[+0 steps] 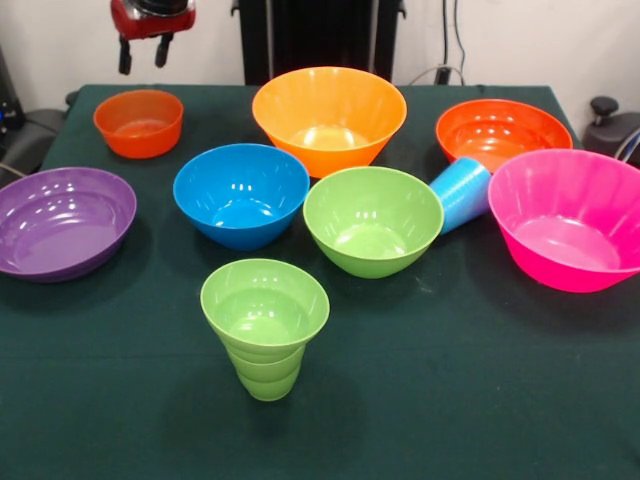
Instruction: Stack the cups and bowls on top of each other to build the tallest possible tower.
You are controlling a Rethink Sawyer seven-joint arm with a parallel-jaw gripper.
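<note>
A lime green stepped cup (265, 325) stands upright near the front of the table. A light blue cup (462, 193) lies on its side between a green bowl (372, 220) and a pink bowl (567, 220). A blue bowl (241, 193), a purple bowl (62, 220), a small orange bowl (138, 122), a large yellow-orange bowl (329, 115) and a shallow orange bowl (503, 133) all sit upright and apart on the green cloth. My gripper (143, 55) hangs open and empty at the top left, above and behind the small orange bowl.
The robot's black pedestal (320, 35) stands behind the far table edge. Dark equipment sits off the table's far left (25, 125) and far right (612, 125) corners. The green cloth (450, 400) covers the table.
</note>
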